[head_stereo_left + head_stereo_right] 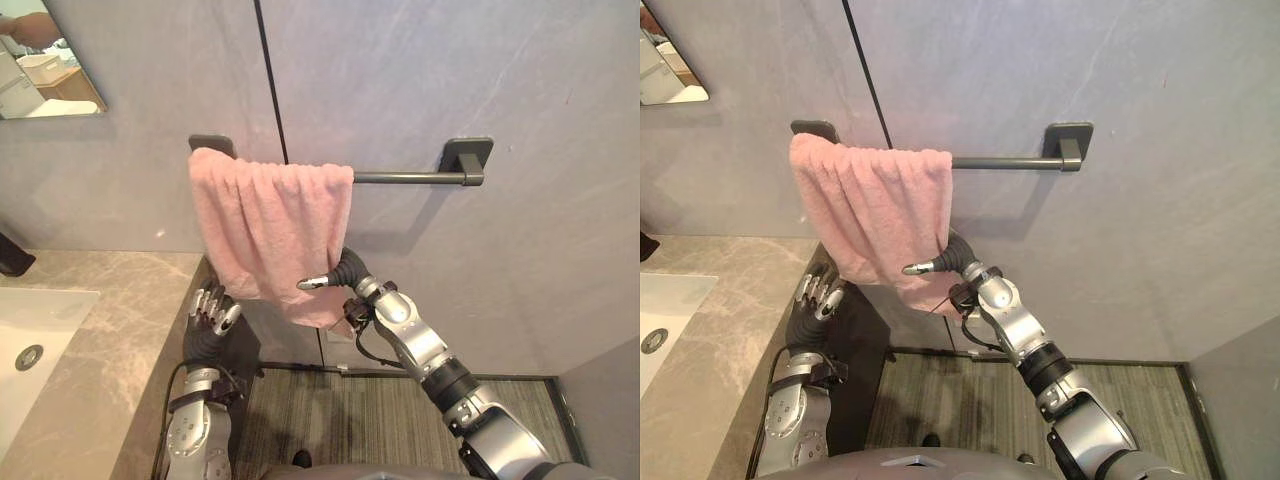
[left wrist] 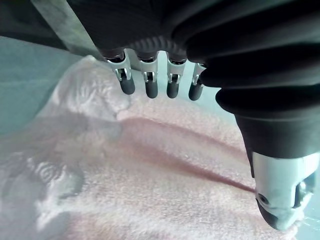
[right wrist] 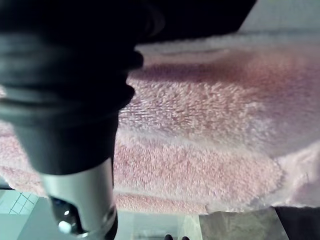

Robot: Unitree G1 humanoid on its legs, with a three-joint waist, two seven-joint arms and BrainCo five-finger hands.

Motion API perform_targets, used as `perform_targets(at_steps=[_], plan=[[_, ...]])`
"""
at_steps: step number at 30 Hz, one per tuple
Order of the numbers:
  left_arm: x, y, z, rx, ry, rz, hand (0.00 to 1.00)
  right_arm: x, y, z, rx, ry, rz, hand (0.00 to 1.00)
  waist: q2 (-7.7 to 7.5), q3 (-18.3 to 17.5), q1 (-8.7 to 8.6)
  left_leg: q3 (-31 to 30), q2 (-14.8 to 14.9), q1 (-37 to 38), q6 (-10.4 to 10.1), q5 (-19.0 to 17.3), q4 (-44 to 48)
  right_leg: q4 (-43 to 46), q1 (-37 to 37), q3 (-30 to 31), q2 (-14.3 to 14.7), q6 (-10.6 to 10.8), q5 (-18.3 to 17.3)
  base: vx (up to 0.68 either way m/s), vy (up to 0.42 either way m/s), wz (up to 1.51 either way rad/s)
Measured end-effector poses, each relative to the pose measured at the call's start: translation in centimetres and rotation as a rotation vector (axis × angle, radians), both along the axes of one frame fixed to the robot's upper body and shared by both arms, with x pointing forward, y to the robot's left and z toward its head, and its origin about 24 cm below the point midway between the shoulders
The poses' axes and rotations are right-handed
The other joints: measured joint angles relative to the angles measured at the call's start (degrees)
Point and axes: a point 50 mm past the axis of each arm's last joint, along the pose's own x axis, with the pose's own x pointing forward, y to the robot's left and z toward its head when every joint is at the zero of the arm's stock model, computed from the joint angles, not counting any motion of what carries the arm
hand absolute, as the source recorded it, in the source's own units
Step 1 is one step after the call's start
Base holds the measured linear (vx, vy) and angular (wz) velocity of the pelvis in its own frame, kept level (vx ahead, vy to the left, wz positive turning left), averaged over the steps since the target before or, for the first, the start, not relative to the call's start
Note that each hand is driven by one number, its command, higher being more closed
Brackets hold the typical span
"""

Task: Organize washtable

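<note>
A pink towel (image 1: pixel 265 230) hangs bunched over the left end of a dark wall-mounted towel bar (image 1: pixel 405 178). My right hand (image 1: pixel 347 270) is at the towel's lower right edge. Its thumb (image 1: pixel 318 282) lies across the front of the cloth, and the rest of the hand is behind it. In the right wrist view the towel (image 3: pixel 200 125) is very close past the thumb (image 3: pixel 85 200). My left hand (image 1: pixel 210 318) is raised just below the towel's lower left corner, open and holding nothing. The left wrist view shows its fingers (image 2: pixel 150 85) apart from the towel (image 2: pixel 175 175).
A grey marble counter (image 1: pixel 100 340) with a white sink (image 1: pixel 30 330) lies at the lower left, its edge beside my left hand. A mirror (image 1: pixel 45 60) hangs at the upper left. A dark object (image 1: pixel 12 255) stands at the counter's back. Striped flooring (image 1: pixel 380 420) lies below the bar.
</note>
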Motion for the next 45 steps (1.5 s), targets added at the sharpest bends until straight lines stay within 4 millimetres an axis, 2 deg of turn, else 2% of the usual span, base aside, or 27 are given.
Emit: perform_targets(at_steps=[6, 14, 18, 24, 30, 34, 38, 41, 45], plan=[[0.6, 1.0, 0.9, 0.024, -0.037, 0.060, 0.00, 0.1, -0.1, 0.1, 0.008, 0.000, -0.011, 1.00, 0.07, 0.04, 0.09, 0.32, 0.01, 0.06, -0.14, 0.10, 0.27, -0.13, -0.30, 0.20, 0.03, -0.04, 0.03, 0.02, -0.004, -0.01], [0.6, 1.0, 1.0, 0.060, -0.031, 0.070, 0.00, 0.2, -0.1, 0.2, 0.010, -0.003, -0.021, 1.00, 0.12, 0.19, 0.08, 1.23, 0.06, 0.15, -0.15, 0.06, 0.27, -0.24, -0.46, 0.88, 0.08, -0.17, 0.14, 0.00, 0.000, -0.04], [0.7, 1.0, 1.8, 0.094, -0.058, 0.079, 0.00, 0.2, -0.2, 0.2, 0.011, -0.003, -0.025, 1.00, 0.09, 0.38, -0.04, 1.74, 0.09, 0.17, -0.06, -0.05, 0.25, -0.35, -0.46, 1.49, 0.15, -0.19, 0.30, -0.01, 0.008, -0.07], [1.6, 1.6, 2.9, 0.153, -0.094, 0.127, 0.00, 0.6, -1.3, 0.7, 0.043, -0.013, -0.073, 1.00, 0.31, 1.38, -0.26, 2.36, 0.10, 0.33, 0.02, -0.10, 0.27, -0.35, -0.58, 2.03, 0.16, -0.17, 0.44, 0.00, 0.002, -0.04], [3.5, 1.6, 4.4, 0.260, -0.142, 0.136, 0.00, -0.1, -1.6, 1.0, 0.077, -0.030, -0.086, 1.00, 0.22, 1.82, -0.52, 4.63, 0.07, 0.74, 0.01, -0.24, 0.32, -0.48, -1.60, 3.90, 0.14, -0.11, 1.07, 0.02, 0.007, -0.16], [4.3, 1.6, 4.6, 0.279, -0.146, 0.140, 0.00, -0.8, -1.6, 1.1, 0.099, -0.037, -0.078, 1.00, 0.23, 1.83, -0.85, 5.84, 0.07, 1.19, 0.09, -0.63, 0.32, -0.51, -1.59, 5.08, 0.17, -0.01, 1.32, -0.01, 0.016, -0.17], [4.4, 1.7, 4.6, 0.286, -0.142, 0.149, 0.00, -1.5, -1.1, 1.1, 0.112, -0.034, -0.033, 1.00, 0.23, 1.84, -1.97, 7.47, 0.06, 1.49, 0.17, -1.01, 0.30, -0.85, -1.76, 6.58, 0.25, 0.04, 1.76, -0.01, 0.021, -0.19], [5.3, 1.5, 4.6, 0.294, -0.142, 0.132, 0.00, -2.2, -0.8, 1.3, 0.153, -0.028, -0.013, 1.00, 0.22, 1.83, -2.30, 7.88, 0.06, 2.04, 0.18, -1.03, 0.31, -0.86, -1.89, 6.96, 0.28, 0.03, 1.88, 0.01, 0.006, -0.10], [5.3, 1.3, 4.6, 0.307, -0.136, 0.139, 0.00, -2.7, -0.6, 1.4, 0.194, -0.018, 0.009, 1.00, 0.20, 1.82, -2.43, 8.09, 0.04, 2.04, 0.18, -1.03, 0.32, -0.86, -2.02, 7.31, 0.31, 0.04, 2.01, 0.00, 0.004, -0.02]])
